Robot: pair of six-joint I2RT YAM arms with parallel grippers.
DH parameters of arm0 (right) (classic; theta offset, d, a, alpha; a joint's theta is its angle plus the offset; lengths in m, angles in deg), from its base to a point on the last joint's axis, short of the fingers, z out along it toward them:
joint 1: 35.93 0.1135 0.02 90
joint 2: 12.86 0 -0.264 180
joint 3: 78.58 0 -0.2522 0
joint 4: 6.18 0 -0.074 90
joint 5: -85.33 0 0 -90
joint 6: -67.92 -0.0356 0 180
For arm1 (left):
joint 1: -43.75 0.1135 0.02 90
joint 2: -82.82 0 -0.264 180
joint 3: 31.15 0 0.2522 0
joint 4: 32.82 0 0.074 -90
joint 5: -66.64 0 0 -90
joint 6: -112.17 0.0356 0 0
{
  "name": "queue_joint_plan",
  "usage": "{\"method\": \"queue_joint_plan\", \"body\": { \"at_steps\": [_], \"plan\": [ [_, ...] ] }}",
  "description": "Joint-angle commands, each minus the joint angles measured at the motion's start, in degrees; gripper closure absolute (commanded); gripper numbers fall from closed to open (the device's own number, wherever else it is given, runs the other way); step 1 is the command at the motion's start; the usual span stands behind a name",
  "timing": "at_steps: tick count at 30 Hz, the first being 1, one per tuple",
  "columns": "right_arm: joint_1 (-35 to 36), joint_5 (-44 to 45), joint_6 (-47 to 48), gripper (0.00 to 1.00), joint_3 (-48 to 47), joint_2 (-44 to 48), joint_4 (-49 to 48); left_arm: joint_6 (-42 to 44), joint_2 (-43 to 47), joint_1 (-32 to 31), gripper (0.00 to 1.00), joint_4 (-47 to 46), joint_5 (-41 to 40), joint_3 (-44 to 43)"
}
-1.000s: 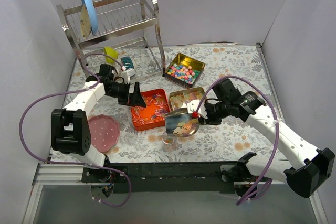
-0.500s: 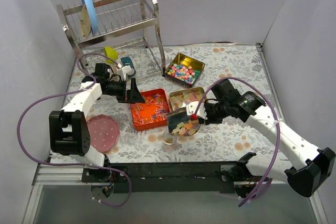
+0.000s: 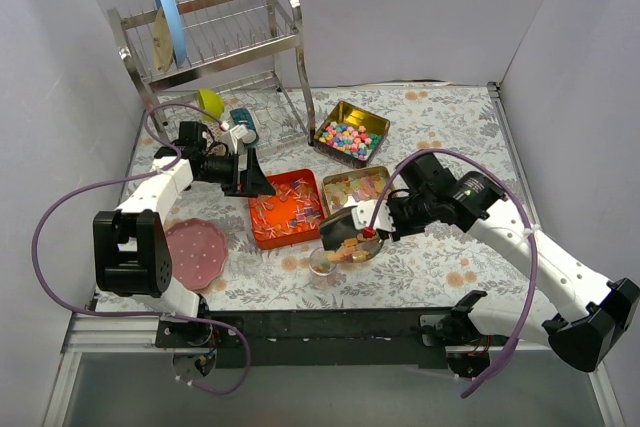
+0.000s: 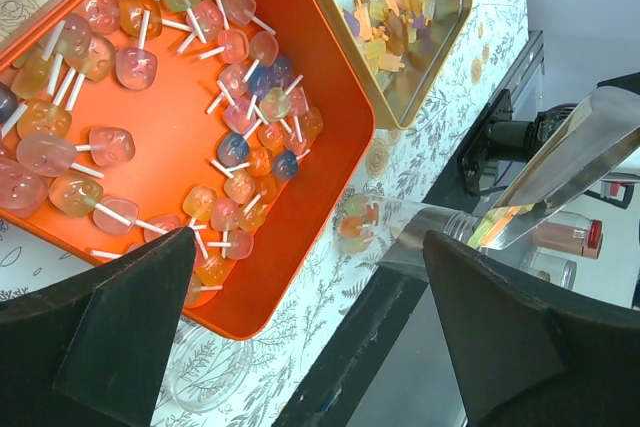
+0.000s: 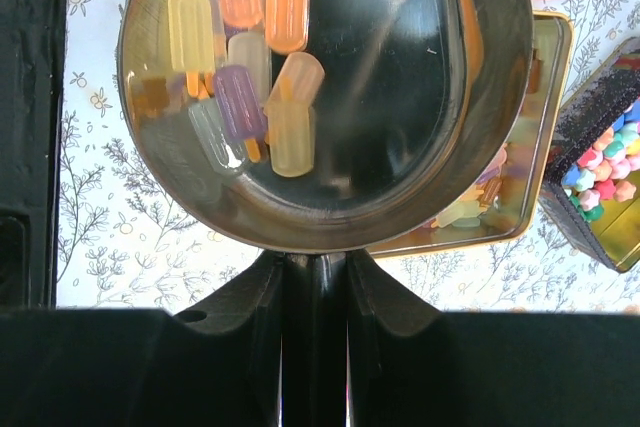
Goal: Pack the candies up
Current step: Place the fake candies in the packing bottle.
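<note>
Right gripper [image 5: 314, 277] is clamped on the handle of a steel scoop [image 5: 400, 77] at the centre of the top view. The scoop is tipped down toward a small glass jar [image 3: 322, 264] near the bench's [image 3: 420, 267] front edge. Left gripper [image 3: 255, 179] hangs wide open and empty by the left rim of the orange tray [image 3: 285, 244].

The jellies [image 5: 250, 97] in the scoop look light, soft and probably tacky. They seem too small to pinch well, so carrying them by the scoop handle suits them, though they may slide out in a clump.

Right wrist view shows the load bunched at the upper left of the bowl, but not the jar. Left wrist view shows a few candies [image 4: 355, 222] already in the jar and lollipops [image 4: 230, 127] filling the tray.
</note>
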Motion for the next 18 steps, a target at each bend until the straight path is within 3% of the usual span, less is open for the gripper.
{"method": "queue_joint_plan", "body": {
  "at_steps": [1, 18],
  "plan": [
    [1.22, 0.87, 2.12, 0.99, -3.87, -0.20, 1.09, -0.27, 1.41, 0.46, 0.02, -1.13, 2.27, 0.07],
    [5.00, 5.96, 3.18, 0.99, -8.62, -2.39, 4.87, -1.23, -0.08, 0.46, 0.02, -2.63, 4.12, -0.80]
  ]
}}
